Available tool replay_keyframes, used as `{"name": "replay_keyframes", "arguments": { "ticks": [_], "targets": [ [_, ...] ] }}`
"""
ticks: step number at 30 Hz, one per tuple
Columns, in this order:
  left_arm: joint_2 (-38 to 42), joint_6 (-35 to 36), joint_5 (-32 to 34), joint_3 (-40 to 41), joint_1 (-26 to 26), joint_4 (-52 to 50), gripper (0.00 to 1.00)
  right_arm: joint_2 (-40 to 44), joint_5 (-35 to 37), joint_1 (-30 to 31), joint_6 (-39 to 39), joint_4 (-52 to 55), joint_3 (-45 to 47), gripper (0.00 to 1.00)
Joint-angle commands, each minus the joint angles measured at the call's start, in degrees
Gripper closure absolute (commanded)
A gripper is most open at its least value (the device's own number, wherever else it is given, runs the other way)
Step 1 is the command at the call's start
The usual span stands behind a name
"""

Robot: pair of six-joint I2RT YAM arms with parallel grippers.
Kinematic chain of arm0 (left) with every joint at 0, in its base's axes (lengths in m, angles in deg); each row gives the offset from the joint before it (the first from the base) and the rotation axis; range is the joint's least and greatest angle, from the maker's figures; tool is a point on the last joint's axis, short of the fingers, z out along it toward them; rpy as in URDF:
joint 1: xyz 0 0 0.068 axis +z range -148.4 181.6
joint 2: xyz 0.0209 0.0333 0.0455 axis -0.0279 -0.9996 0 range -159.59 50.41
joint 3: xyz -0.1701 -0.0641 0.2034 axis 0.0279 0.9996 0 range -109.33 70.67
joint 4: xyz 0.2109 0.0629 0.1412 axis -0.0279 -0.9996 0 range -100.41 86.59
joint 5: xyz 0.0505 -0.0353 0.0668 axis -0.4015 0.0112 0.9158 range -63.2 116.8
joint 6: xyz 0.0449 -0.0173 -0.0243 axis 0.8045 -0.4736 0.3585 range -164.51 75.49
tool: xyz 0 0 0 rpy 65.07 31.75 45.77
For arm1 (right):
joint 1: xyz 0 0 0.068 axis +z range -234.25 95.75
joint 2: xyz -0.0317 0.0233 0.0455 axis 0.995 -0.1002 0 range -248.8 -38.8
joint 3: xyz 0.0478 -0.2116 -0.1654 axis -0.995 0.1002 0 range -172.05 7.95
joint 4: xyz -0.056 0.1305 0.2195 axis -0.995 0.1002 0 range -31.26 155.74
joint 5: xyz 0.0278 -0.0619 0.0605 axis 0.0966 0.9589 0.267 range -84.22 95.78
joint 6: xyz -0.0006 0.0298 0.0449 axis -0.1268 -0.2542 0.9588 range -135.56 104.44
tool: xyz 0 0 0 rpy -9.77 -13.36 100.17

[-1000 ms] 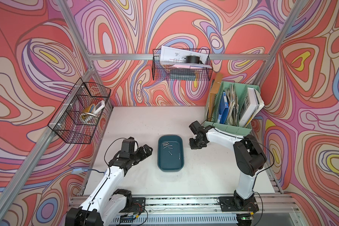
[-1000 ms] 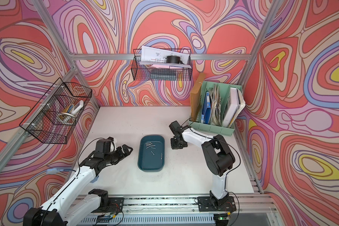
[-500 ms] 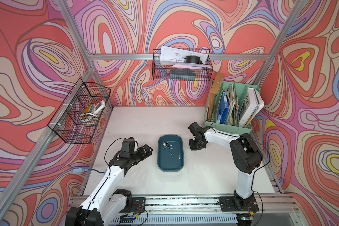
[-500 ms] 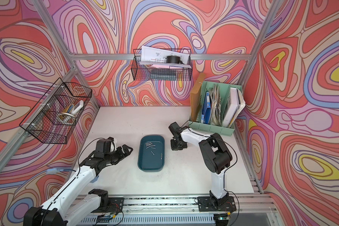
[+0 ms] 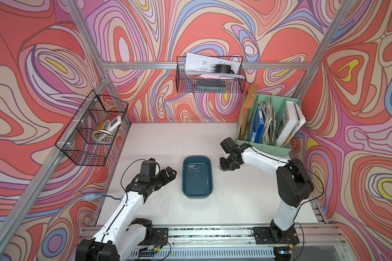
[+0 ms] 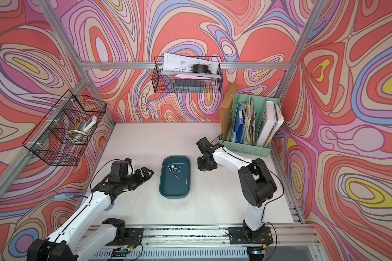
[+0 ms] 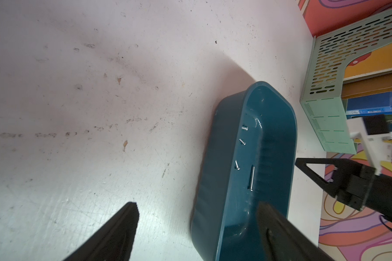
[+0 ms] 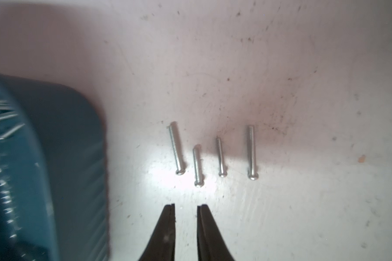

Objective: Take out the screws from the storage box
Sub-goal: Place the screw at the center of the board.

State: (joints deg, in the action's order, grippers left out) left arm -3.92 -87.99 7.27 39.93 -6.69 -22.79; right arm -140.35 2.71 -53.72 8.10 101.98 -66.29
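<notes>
The dark teal storage box (image 5: 196, 189) (image 6: 174, 188) lies mid-table with several silver screws (image 5: 194, 168) (image 6: 174, 168) loose on its floor. Several more screws (image 8: 176, 148) lie side by side on the white table just right of the box. My right gripper (image 5: 223, 166) (image 6: 203, 166) (image 8: 185, 205) points down right behind them, its jaws a narrow gap apart and holding nothing. Left of the box, my left gripper (image 5: 171, 173) (image 6: 148, 172) (image 7: 197, 204) is wide open and empty, facing the box's near end (image 7: 215, 203).
A mint-green file organiser (image 5: 269, 146) with folders stands at the back right, close behind my right arm. Black wire baskets hang on the left wall (image 5: 91, 131) and the back wall (image 5: 209, 76). The aluminium rail (image 5: 201, 235) runs along the table's front edge.
My right gripper's jaws have parted a little and the right arm's elbow has shifted slightly right. The left arm and the box have not moved.
</notes>
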Motion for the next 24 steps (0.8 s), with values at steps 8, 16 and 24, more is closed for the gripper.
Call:
{"name": "replay_keyframes", "arguments": {
  "ticks": [8, 16, 24],
  "targets": [
    [0.1, -0.8, -1.3, -0.4, -0.3, 0.7, 0.12, 3.1, -1.1, 15.0, -2.6, 1.3, -10.1, 0.71],
    [-0.5, -0.3, -1.9, -0.2, -0.5, 0.7, 0.12, -9.9, 0.0, 19.7, -4.9, 2.8, -16.4, 0.69],
    [-1.8, 0.0, -3.7, -0.1, -0.7, 1.4, 0.12, -16.1, 2.5, 19.9, -6.0, 2.4, -16.2, 0.69]
  ]
}}
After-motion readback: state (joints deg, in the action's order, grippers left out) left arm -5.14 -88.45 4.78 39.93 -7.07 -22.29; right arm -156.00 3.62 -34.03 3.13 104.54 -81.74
